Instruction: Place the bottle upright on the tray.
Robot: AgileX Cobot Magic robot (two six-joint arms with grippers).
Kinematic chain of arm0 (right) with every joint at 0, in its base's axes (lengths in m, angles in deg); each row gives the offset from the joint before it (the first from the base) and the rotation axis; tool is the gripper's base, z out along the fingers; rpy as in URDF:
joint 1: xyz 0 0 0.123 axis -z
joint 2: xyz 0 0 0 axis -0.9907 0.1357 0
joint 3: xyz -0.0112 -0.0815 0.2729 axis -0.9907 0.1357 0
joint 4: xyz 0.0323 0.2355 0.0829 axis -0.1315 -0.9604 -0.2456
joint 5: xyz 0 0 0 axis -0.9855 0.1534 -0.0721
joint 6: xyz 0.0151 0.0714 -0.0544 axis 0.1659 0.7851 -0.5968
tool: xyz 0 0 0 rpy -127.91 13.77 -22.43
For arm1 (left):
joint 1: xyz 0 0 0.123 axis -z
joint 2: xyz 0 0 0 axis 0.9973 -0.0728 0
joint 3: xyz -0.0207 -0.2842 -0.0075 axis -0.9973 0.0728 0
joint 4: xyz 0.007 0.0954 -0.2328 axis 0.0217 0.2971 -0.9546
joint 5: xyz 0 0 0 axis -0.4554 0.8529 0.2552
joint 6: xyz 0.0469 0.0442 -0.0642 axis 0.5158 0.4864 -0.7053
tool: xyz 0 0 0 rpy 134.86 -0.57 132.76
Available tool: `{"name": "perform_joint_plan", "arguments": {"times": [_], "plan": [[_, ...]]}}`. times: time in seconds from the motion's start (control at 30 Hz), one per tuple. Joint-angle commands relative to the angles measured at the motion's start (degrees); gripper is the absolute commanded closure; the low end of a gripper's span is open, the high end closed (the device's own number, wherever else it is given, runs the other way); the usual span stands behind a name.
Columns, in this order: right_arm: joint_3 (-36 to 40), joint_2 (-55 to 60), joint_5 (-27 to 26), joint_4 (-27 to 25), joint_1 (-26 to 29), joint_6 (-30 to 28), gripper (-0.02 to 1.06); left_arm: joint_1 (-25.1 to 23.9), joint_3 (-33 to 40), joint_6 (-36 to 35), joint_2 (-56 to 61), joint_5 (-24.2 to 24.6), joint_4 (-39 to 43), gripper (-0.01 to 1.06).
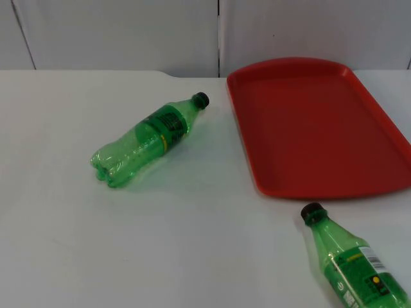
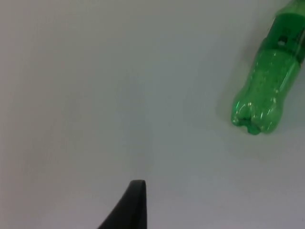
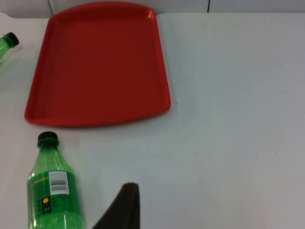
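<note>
In the top view, two green bottles lay on their sides on the white counter point(image 1: 192, 256): the first bottle point(image 1: 149, 140) at centre left of the frame, its black cap toward the red tray point(image 1: 319, 128), and the second bottle point(image 1: 350, 263) at lower right, its cap just short of the tray's near rim. The tray occupied the upper right and carried nothing; a grey partition wall point(image 1: 128, 32) closed the counter at the rear. In the left wrist view, the left end effector point(image 2: 136, 205) hung above bare counter, well apart from the first bottle's base; whether it was open could not be told. In the right wrist view, the right end effector point(image 3: 125, 205) stood just beside the second bottle, with the tray beyond; its opening could not be told either. Judged from this, no grasp had begun. A grip across the body at the label, followed by rotation to vertical before release on the tray floor, would suit.
</note>
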Motion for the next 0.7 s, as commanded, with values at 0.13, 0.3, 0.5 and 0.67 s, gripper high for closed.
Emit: {"name": "perform_joint_plan", "arguments": {"times": [0.13, 0.3, 0.5, 0.67], "plan": [[0.13, -0.19, -0.24, -0.17, 0.33, -0.15, 0.0, -0.12, -8.06, 6.23, -6.37, 1.0, -6.96, 0.0], [0.13, -0.19, -0.24, -0.17, 0.33, -0.15, 0.0, -0.12, -15.05, 11.43, -12.98, 1.56, -13.28, 0.0], [0.13, -0.19, -0.24, -0.17, 0.33, -0.15, 0.0, 1.4, -22.84, 11.7, -21.35, 4.3, -13.42, 0.0], [0.13, -0.19, -0.24, -0.17, 0.33, -0.15, 0.0, 6.07, -31.04, 12.26, -30.32, 6.52, -10.95, 0.0]]}}
